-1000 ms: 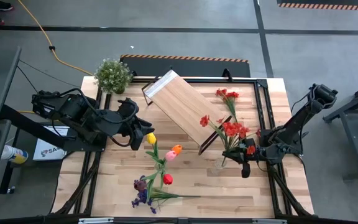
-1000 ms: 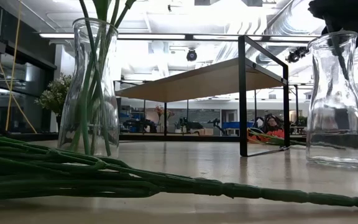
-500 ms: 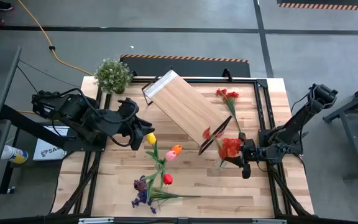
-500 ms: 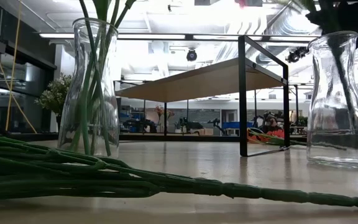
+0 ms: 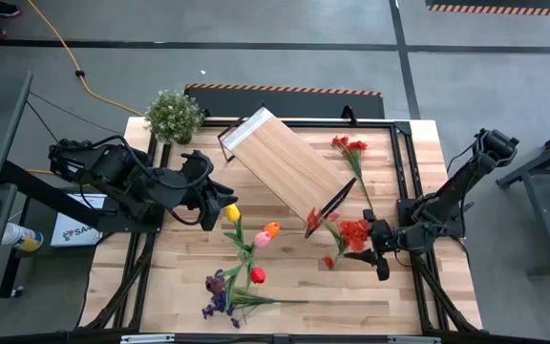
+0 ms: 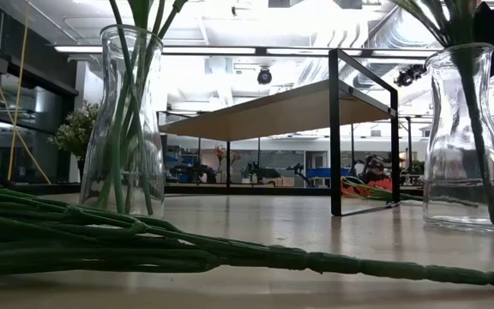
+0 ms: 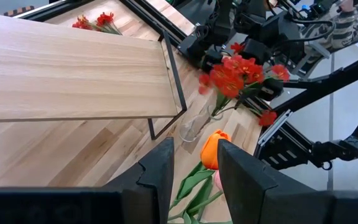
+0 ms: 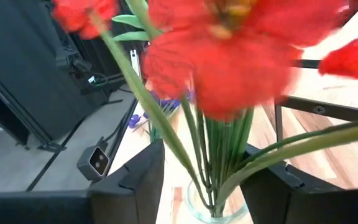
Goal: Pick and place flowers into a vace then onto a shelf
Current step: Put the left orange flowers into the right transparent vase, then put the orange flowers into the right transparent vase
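Note:
A red small-blossom spray (image 5: 351, 232) stands in a clear glass vase (image 6: 468, 137) at the table's right, its stem ends on the vase's bottom. My right gripper (image 8: 204, 186) is open, level, with one finger on each side of the stems just above the vase's mouth, touching nothing that I can see. Yellow, orange, pink and red tulips (image 5: 256, 229) stand in a second vase (image 6: 131, 120). My left gripper (image 7: 194, 177) hangs open and empty above the table's left, near the yellow tulip. The shelf (image 5: 280, 167) stands slantwise at the far middle.
A purple spray (image 5: 218, 306) lies near the front edge, its stems (image 6: 144, 240) stretched along the table. Another red spray (image 5: 349, 146) lies at the far right. A bushy potted plant (image 5: 173, 115) stands at the far left corner.
My right gripper has opened and let go of the red spray, tipping a little. The spray has dropped deeper into the right vase, its stems now reaching the bottom, and its blossoms have swung from beside the shelf toward the near edge.

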You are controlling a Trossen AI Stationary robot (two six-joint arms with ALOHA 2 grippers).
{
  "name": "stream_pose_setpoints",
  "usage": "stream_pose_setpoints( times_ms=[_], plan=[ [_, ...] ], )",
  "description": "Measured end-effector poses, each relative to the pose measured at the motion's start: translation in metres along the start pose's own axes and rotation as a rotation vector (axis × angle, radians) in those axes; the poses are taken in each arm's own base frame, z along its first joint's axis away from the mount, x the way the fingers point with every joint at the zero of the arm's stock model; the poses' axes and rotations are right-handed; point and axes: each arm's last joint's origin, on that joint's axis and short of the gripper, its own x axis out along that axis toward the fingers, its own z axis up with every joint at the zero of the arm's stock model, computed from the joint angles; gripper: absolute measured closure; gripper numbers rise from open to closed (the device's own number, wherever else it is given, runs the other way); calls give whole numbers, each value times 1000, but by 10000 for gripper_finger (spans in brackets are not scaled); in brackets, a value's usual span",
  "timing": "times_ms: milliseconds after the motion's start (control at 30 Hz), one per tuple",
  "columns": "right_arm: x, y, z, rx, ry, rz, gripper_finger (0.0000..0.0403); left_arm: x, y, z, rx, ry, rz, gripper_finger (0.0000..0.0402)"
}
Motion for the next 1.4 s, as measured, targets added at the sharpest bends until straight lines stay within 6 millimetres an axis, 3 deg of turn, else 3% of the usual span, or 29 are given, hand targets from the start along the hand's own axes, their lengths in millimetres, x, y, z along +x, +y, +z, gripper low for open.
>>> stream_pose_setpoints(
  times_ms=[367, 933, 1400],
  plan=[
    [-2, 0, 2, 11, 1, 19, 224, 0, 0, 0, 5, 4, 0, 245],
    [-29, -13, 14, 106, 66, 95, 251, 0, 0, -1, 31, 25, -7, 245],
    [-39, -20, 7, 207, 222, 135, 257, 0, 0, -1, 43, 25, -7, 245]
  ],
)
